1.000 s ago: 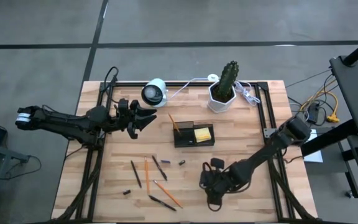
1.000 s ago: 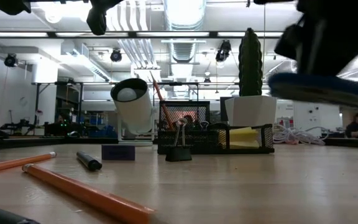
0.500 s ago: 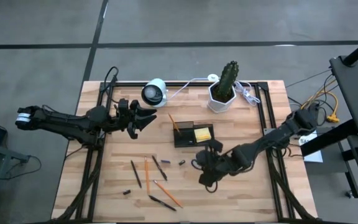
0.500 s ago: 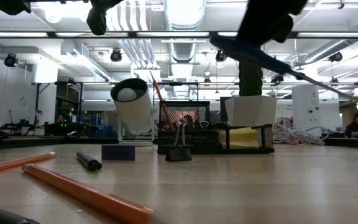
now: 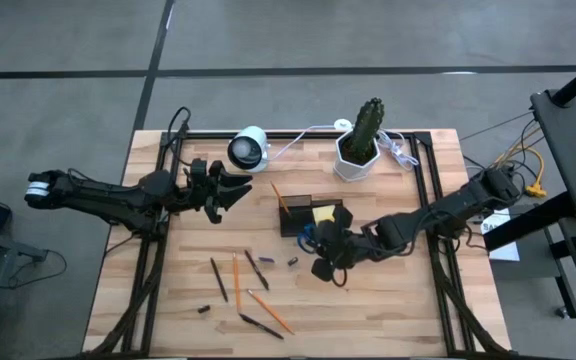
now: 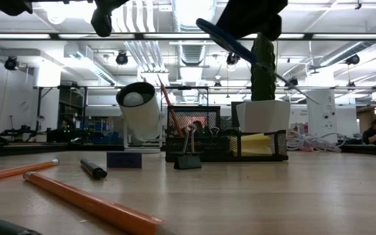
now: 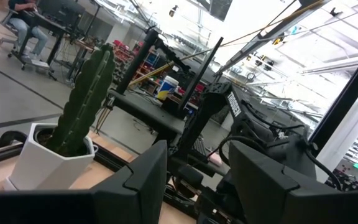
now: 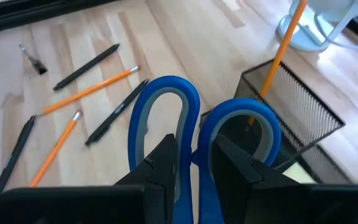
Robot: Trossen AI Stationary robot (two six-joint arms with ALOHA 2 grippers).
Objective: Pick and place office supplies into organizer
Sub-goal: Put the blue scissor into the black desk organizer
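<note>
My right gripper (image 5: 320,250) is shut on the blue-handled scissors (image 8: 194,118), just near of the black organizer (image 5: 311,218). The organizer holds a yellow sticky-note pad (image 5: 326,214) and an upright orange pencil (image 5: 279,198). Orange pencils (image 5: 236,280) and black pens (image 5: 256,270) lie flat on the table's near left part, with small dark stubs (image 5: 205,309) among them. My left gripper (image 5: 240,190) is open and empty, held above the table's far left. My right gripper pinches the scissors between its two fingers (image 8: 160,171) at the neck (image 8: 194,158) where the two blue handle loops meet. The loops stick out ahead of the fingers, toward the organizer. The scissors are lifted clear and tilted in the low view (image 6: 240,46), blades slanting down.
A white hexagonal cactus pot (image 5: 358,152) and a white lamp (image 5: 248,148) with a cable stand at the far edge. A binder clip (image 6: 188,155) sits just near of the organizer. Black rails (image 5: 158,260) run along both table sides.
My right gripper has carried the scissors up and toward the far left, from the table's near right part to just near of the organizer. The scissors have risen clear of the table and tipped.
</note>
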